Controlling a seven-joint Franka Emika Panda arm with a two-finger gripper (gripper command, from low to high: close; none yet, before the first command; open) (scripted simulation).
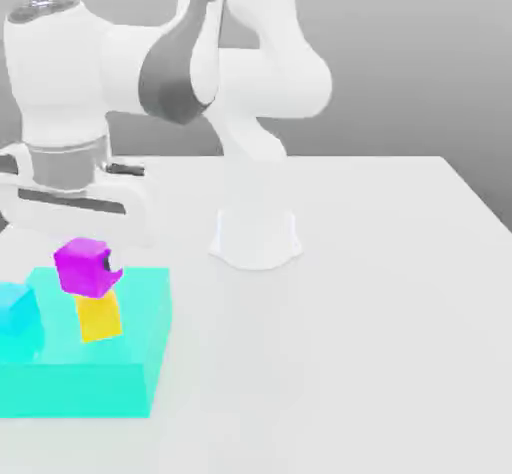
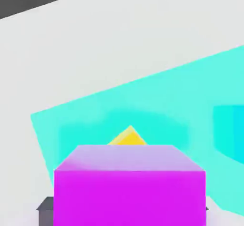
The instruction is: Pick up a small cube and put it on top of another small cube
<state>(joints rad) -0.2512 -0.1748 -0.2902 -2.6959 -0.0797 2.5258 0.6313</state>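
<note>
While the white robot arm (image 1: 200,62) bends low over the exterior view's left side, its gripper (image 1: 85,224) hangs just above a small magenta cube (image 1: 86,266). That cube sits on top of a small orange-yellow cube (image 1: 99,318), slightly off-centre and twisted, so its corners do not line up with those of the cube below. Neither cube has a long axis; both stand flat. The yellow cube rests on a wide, flat turquoise block (image 1: 120,362), which lies on a pale white table (image 1: 350,342). A small cyan cube (image 1: 18,320) sits on the same block, toward the exterior view's left, apart from the stack. Behind the table is a plain grey backdrop. A small dark finger tip shows at the magenta cube's side.

Seen from the hand view, the magenta cube (image 2: 129,182) is very close, one flat face toward the camera. A yellow corner (image 2: 127,137) peeks out behind it. Dark finger tips (image 2: 45,210) flank the cube's lower edges; whether they press it cannot be told. Turquoise block (image 2: 143,106), cyan cube (image 2: 231,129) and white table (image 2: 95,44) lie beyond.
</note>
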